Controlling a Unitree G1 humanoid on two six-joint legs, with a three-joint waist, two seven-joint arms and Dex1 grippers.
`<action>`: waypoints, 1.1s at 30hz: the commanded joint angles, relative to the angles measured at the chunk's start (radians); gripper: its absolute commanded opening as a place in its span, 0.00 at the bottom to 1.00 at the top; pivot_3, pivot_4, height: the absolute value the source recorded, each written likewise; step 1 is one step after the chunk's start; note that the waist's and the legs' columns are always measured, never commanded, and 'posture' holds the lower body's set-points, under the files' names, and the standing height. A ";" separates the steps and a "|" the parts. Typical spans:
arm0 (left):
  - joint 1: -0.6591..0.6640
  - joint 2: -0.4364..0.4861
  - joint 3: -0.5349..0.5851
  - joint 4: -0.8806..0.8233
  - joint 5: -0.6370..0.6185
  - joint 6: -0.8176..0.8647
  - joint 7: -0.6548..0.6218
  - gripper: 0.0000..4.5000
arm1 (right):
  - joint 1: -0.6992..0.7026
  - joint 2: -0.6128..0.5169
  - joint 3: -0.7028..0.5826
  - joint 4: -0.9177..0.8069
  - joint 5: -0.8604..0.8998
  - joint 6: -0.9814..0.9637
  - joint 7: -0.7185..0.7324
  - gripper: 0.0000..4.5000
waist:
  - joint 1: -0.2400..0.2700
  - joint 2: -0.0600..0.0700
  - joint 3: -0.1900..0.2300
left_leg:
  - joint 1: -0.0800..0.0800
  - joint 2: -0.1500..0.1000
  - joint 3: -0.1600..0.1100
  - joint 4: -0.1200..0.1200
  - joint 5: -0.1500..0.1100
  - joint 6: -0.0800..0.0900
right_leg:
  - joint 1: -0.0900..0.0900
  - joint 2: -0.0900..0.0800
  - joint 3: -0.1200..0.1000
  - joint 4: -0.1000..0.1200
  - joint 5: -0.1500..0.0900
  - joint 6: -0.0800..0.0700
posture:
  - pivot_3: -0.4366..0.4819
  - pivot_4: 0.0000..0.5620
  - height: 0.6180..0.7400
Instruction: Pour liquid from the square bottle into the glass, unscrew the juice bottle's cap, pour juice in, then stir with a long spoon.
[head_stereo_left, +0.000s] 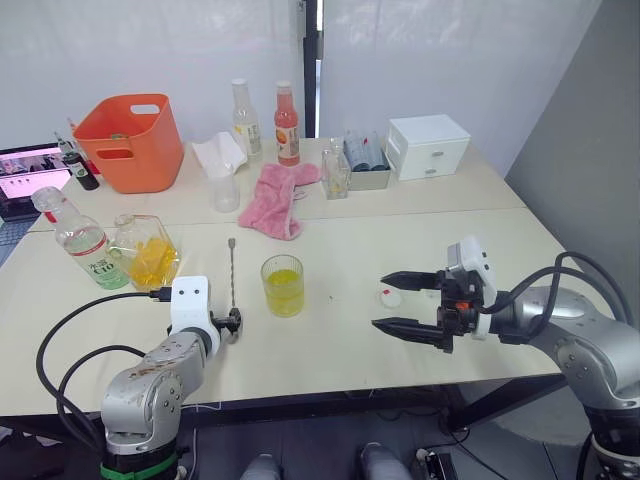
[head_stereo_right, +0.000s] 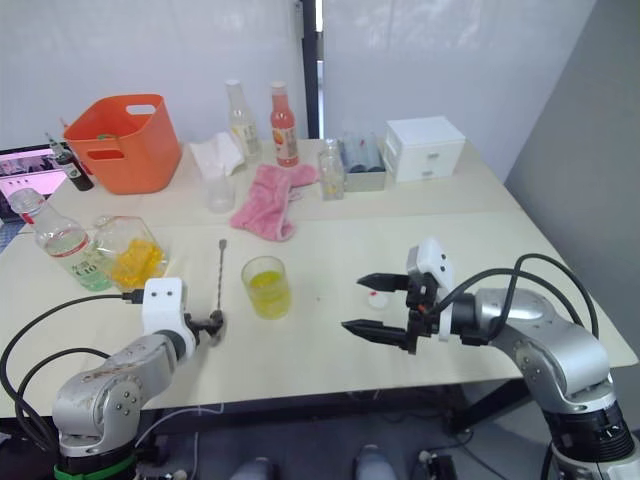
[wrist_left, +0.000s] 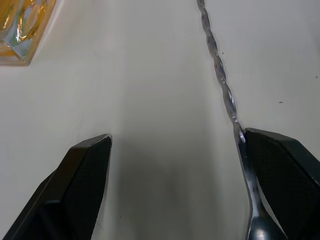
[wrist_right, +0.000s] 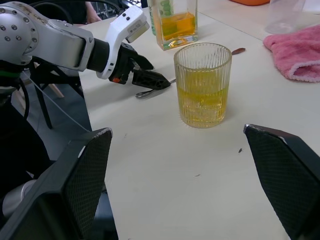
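Left of centre in the head view, the long spoon (head_stereo_left: 232, 275) lies flat on the table (head_stereo_left: 420, 240), its stem running away from the robot, just left of the glass (head_stereo_left: 283, 285) of yellow liquid. At its near end the left gripper (head_stereo_left: 232, 322) gapes wide, one finger seemingly touching the stem, nothing clamped. Further right, the right gripper (head_stereo_left: 405, 303) hangs open and empty.
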 joint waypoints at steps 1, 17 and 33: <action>-0.011 -0.014 -0.040 0.089 0.023 -0.016 -0.036 0.74 | 0.002 0.002 -0.038 -0.047 0.036 0.004 -0.020 1.00 | 0.004 0.002 -0.001 | 0.000 0.000 0.000 0.000 0.000 0.000 | 0.000 0.000 0.000 0.000 0.000 0.000 | 0.48 0.27 0.99; -0.023 -0.011 -0.053 0.163 0.072 -0.128 -0.157 0.01 | 0.016 -0.005 -0.057 -0.077 0.075 0.013 -0.095 1.00 | 0.032 0.003 -0.002 | 0.000 -0.001 0.000 0.003 0.000 0.000 | 0.002 -0.001 0.000 -0.002 0.001 0.002 | 0.48 0.27 0.99; 0.055 0.363 0.162 0.153 -0.078 -0.366 -0.625 0.01 | -0.012 0.014 -0.020 -0.054 0.050 0.006 -0.120 1.00 | 0.004 0.001 0.000 | -0.006 0.000 0.000 0.002 0.000 -0.001 | -0.005 0.000 0.000 -0.003 0.001 0.001 | 0.48 0.27 0.99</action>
